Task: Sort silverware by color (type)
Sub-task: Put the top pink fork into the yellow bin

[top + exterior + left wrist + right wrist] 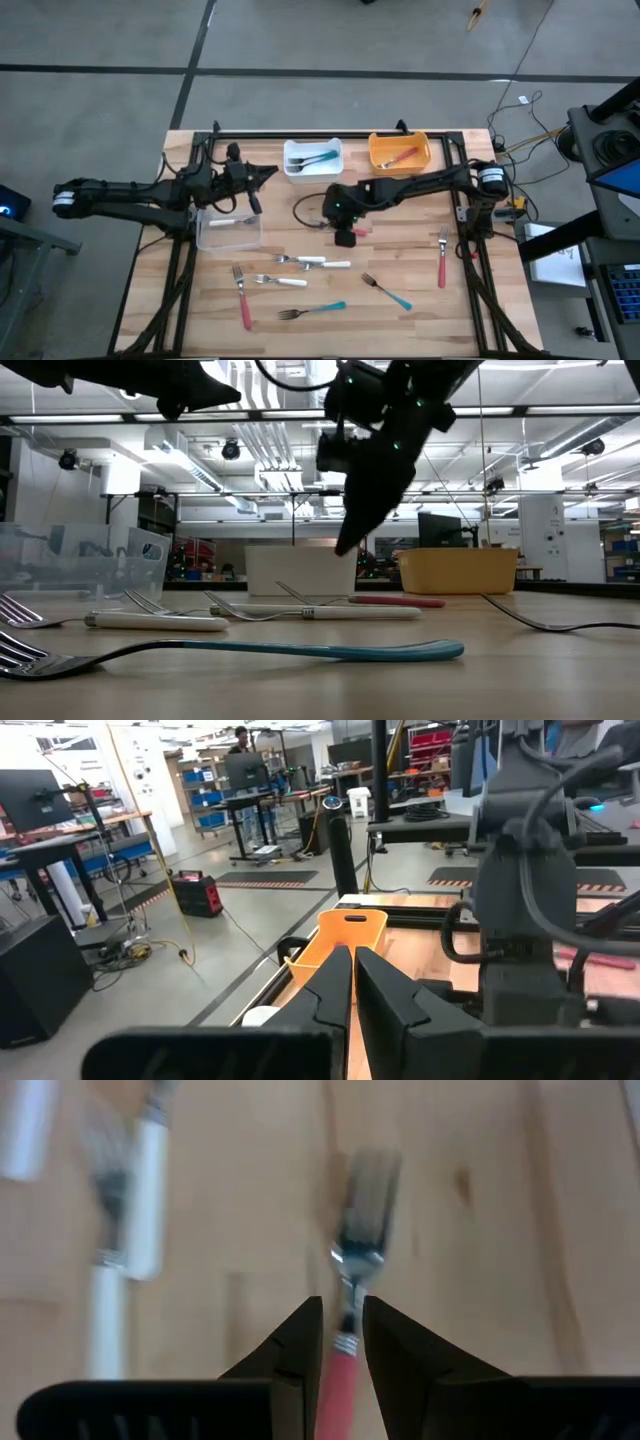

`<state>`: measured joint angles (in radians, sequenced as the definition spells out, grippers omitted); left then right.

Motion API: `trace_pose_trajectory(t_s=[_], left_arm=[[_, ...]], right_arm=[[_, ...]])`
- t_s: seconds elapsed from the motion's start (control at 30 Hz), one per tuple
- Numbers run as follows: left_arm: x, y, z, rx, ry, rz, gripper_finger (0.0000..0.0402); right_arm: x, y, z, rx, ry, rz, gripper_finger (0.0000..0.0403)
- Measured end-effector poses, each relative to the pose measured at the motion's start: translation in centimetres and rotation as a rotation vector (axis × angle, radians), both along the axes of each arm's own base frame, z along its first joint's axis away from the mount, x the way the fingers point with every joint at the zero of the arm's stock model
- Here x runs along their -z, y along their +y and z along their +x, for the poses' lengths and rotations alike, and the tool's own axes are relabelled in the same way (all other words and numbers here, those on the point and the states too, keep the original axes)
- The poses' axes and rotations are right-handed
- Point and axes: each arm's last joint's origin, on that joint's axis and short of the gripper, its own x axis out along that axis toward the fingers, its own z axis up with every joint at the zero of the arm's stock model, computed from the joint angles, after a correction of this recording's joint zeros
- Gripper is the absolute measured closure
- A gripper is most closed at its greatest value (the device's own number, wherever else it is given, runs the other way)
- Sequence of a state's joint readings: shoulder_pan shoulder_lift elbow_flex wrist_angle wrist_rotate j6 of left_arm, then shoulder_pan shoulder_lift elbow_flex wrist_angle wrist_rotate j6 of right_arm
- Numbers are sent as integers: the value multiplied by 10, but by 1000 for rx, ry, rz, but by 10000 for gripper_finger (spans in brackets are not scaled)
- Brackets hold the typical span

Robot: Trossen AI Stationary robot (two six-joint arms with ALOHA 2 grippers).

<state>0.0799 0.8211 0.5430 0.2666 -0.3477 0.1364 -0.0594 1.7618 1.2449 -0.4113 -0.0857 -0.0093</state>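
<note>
My right gripper [345,238] hangs over the middle of the table, fingers pointing down with a narrow gap between them [342,1315]. In the low view its tips [340,548] stand above the table top. Below it a red-pink-handled fork [345,1270] lies flat on the wood [395,600]. Its head points to the table's left, and a bit of the handle shows beside the gripper [362,231]. In the right wrist view the fork lines up with the gap between the fingers. My left gripper [268,175] is shut [353,980] and hovers by the white bin.
The white bin [312,158] holds teal-handled pieces and the orange bin [400,152] a red one. The clear bin [228,230] holds a white one. On the near half lie white-handled forks [315,263] [280,281], red ones [243,300] [442,262] and teal ones [315,310] [388,291].
</note>
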Motion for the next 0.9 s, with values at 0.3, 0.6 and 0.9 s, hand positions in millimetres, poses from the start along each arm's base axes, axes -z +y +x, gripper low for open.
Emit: trace_pose_trajectory(t_s=[0.3,0.6,0.9], left_arm=[[1,0,1,0,7,0,402],[5,1,5,-2,31,8,402],[5,1,5,-4,48,42,402]], right_arm=[[26,-2,-12,62,49,-63,309],[37,-1,-16,102,26,-39,220],[54,-1,-24,133,-39,-19,205]])
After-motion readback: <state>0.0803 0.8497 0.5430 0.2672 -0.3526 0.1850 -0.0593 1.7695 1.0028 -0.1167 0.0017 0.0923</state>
